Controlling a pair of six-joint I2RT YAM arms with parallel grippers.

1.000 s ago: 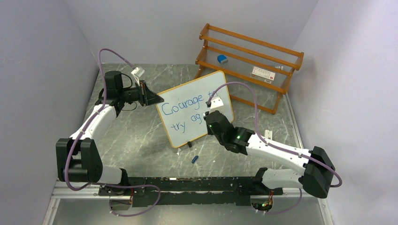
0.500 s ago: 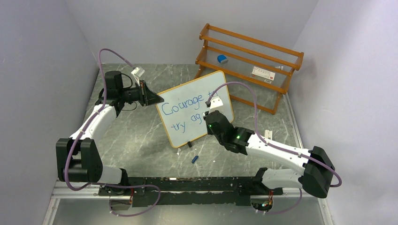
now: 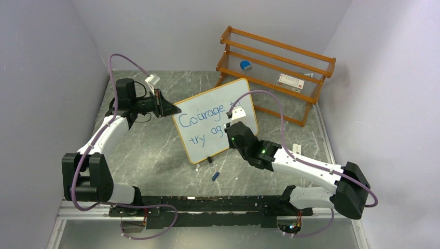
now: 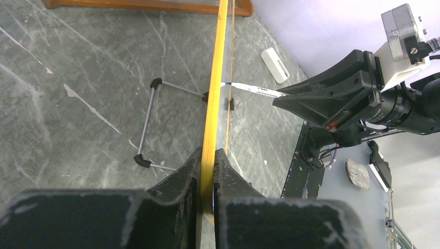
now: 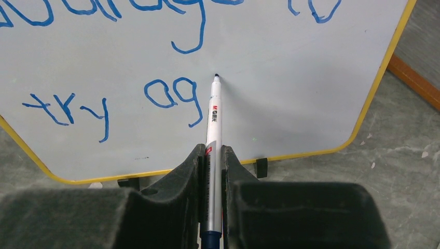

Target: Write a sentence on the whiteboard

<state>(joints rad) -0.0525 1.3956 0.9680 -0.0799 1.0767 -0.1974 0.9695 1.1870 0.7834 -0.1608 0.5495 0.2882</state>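
Note:
The whiteboard (image 3: 207,127) stands tilted on the table, yellow-framed, with blue words "Courage to" and "try ag" (image 5: 171,93) on it. My left gripper (image 3: 167,108) is shut on the board's left edge; in the left wrist view the yellow frame (image 4: 215,93) runs between the closed fingers (image 4: 208,161). My right gripper (image 5: 211,155) is shut on a white marker (image 5: 212,124). Its tip is at the board face just right of "ag". In the top view the right gripper (image 3: 234,136) covers the words' right ends.
A wooden rack (image 3: 275,72) stands behind the board with a blue eraser (image 3: 245,65) and a small box (image 3: 289,81). A blue marker cap (image 3: 215,176) lies on the table in front. The board's wire stand (image 4: 150,124) shows behind it.
The right gripper has shifted very slightly along the second line; the left arm and the board hold still.

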